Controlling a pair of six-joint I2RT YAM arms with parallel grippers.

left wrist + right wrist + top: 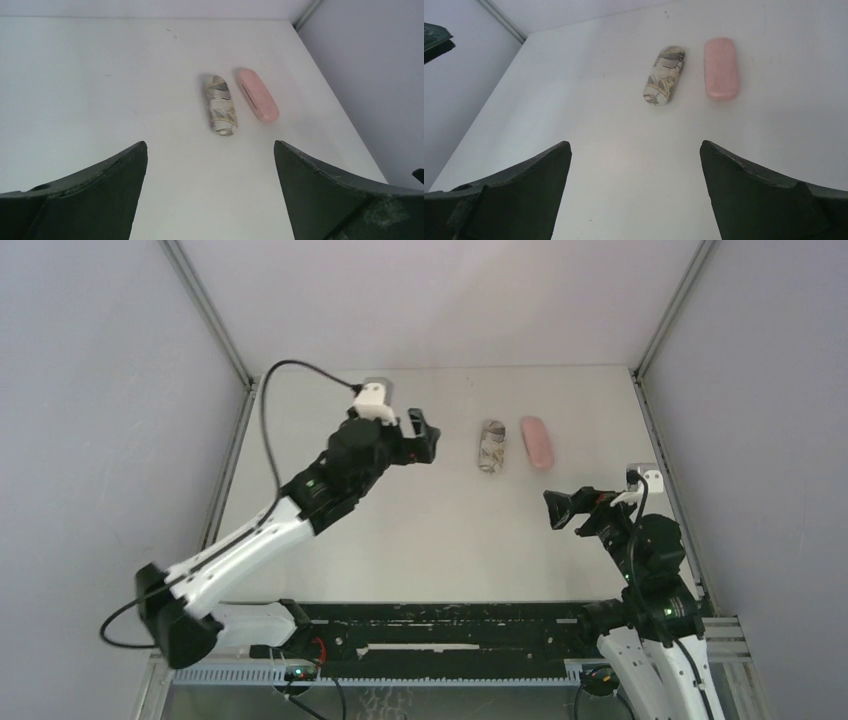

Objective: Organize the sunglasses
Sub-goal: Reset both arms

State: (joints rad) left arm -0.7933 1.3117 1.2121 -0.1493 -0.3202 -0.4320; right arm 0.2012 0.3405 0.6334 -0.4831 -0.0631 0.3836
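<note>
I see no sunglasses anywhere on the counter (400, 540), in any of the three views. What lies there is two closed cases side by side, near the far edge and a little to the right of the middle: a patterned case (491, 445) in grey and beige, and a pink case (537, 442), which is the one closer to the right edge. They are near each other but do not touch, and both lie roughly parallel, with one end toward the far edge. My judgement is that the sunglasses are probably inside these cases, but I cannot tell this, because both lids are shut. If it is so, the task looks almost done or done, and nothing loose remains to put away. My left claw (428, 437) is spread wide and empty; it hangs above the counter to the left of the patterned case and touches nothing. My right claw (556, 510) is also spread wide and empty, nearer to the front and right of the cases, well apart from them.
</note>
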